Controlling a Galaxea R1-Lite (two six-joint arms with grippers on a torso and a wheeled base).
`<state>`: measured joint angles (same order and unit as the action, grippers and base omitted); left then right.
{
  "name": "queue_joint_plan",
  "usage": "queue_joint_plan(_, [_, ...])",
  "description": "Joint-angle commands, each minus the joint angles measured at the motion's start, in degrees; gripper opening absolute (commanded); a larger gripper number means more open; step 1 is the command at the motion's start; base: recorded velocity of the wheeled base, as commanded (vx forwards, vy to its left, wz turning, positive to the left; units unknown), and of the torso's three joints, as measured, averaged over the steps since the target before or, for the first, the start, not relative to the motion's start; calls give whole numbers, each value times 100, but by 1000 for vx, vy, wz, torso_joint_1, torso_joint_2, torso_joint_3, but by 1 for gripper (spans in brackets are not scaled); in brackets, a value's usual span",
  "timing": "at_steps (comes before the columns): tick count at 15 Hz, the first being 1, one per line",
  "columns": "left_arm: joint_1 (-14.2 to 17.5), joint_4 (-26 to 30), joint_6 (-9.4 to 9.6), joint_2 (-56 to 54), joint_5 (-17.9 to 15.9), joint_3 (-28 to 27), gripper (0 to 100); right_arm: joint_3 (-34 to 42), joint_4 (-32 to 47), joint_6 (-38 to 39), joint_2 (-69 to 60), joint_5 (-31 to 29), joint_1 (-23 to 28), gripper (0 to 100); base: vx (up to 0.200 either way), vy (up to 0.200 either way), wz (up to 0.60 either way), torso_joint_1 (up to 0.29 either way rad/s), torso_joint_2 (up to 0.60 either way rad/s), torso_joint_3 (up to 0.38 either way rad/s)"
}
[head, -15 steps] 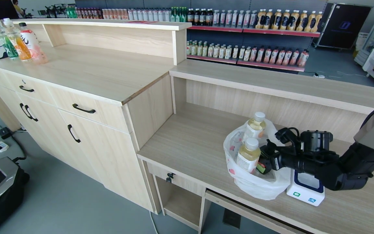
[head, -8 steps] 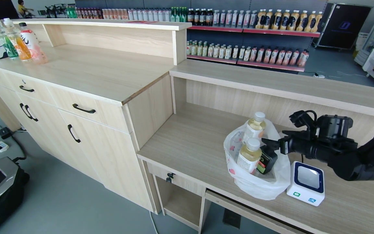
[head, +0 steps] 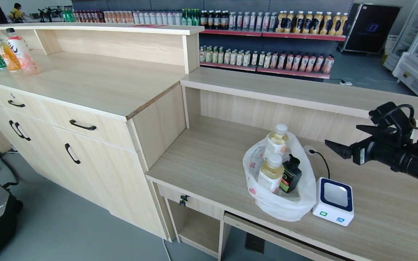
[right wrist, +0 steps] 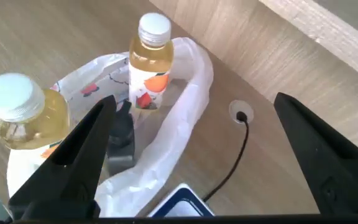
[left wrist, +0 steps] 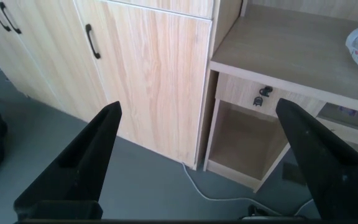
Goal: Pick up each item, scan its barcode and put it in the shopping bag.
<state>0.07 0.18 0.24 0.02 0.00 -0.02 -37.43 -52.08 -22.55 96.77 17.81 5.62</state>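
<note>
A white plastic shopping bag stands on the low counter. It holds two yellow drink bottles and a black bottle. My right gripper hangs open and empty to the right of the bag, above the counter. The right wrist view looks down on the bag, the bottles and the black bottle between the open fingers. A white barcode scanner sits beside the bag. My left gripper is open, held high in front of the cabinet doors.
Three drink bottles stand on the tall counter at far left. A raised ledge runs behind the low counter. The scanner's cable runs to a hole behind the bag. Stocked shelves line the back.
My right gripper drew back from the black bottle inside the bag, up and to the right. The head camera shifted a little.
</note>
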Motion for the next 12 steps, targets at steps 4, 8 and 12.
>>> queue_joint_plan(4, [1, -1, 2, -2, 0, 2, 100, -46, 304, 515, -1195, -621, 141, 100, 0, 0, -600, 1, 1, 1])
queue_joint_plan(8, [1, -1, 2, -2, 0, 2, 100, -19, 2096, 1157, -2584, -1649, 449, 100, 0, 0, -600, -2, 1, 2])
queue_joint_plan(12, [1, -1, 2, -2, 0, 2, 100, 921, 3160, 2229, -3999, -1983, 501, 100, 0, 0, -300, 0, 2, 2])
